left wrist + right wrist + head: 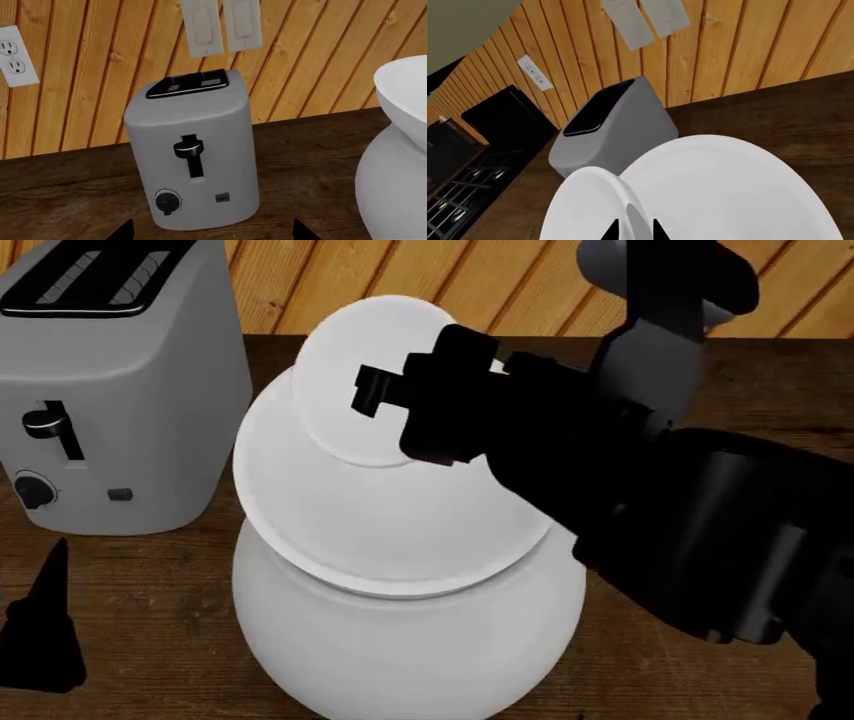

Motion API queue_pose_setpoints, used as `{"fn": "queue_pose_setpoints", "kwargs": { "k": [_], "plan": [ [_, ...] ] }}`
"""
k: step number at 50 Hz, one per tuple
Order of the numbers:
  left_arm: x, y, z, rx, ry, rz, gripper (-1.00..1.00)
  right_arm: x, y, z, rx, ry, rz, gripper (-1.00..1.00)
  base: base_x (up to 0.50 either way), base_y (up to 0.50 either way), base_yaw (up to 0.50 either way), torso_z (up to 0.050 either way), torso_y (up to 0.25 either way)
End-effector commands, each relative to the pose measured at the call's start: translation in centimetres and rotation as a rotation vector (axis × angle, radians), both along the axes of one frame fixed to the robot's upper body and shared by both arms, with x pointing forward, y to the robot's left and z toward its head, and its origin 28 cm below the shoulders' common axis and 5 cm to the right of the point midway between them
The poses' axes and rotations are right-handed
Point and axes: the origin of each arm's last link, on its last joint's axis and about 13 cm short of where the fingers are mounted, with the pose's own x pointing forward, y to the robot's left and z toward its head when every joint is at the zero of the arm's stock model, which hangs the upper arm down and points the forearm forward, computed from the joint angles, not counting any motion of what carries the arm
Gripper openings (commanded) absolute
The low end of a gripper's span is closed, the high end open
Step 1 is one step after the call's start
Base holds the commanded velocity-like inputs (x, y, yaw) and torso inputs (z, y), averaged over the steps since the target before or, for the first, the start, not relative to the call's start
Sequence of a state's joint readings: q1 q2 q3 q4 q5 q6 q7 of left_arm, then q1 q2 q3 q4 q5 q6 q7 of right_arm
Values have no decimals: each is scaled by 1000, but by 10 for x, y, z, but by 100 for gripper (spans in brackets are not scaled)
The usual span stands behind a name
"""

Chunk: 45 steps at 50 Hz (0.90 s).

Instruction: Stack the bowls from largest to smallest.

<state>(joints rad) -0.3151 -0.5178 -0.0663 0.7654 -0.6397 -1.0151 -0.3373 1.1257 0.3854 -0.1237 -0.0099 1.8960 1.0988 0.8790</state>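
Right pincer [635,231] grips the small bowl [367,380] by its thin rim, tilted over the medium bowl [387,530], itself seated in the huge bowl [400,650] on the tabletop [134,580]. Judged rigid, light, slippery: rim hold suits. Left pincer [210,232] stands open, empty.

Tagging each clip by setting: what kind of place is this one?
Most likely a home kitchen counter. A grey toaster stands on a dark wooden worktop against wood-panelled wall with a power outlet, and the right wrist view shows what looks like a stove alongside.
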Motion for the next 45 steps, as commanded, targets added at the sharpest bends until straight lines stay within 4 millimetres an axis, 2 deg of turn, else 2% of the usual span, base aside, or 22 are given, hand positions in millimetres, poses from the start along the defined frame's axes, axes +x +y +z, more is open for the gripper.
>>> {"fn": "queue_pose_setpoints", "kwargs": {
  "k": [1,7,38,39,45],
  "plan": [
    [0,1,0,1,-1,2,100,1,4,-16,-16,24,5,-100,0,0,0,0,0],
    [0,1,0,2,-2,2,100,1,3,-24,-19,58,-3,-100,0,0,0,0,0],
    [-1,0,1,7,0,-5,100,1,4,-35,-62,66,-14,-100,0,0,0,0,0],
    [-1,0,1,7,0,-4,100,0,4,-34,-62,64,-12,100,0,0,0,0,0],
    [-1,0,1,5,-1,-4,100,-2,5,-29,-67,42,-13,100,0,0,0,0,0]
  ]
}}
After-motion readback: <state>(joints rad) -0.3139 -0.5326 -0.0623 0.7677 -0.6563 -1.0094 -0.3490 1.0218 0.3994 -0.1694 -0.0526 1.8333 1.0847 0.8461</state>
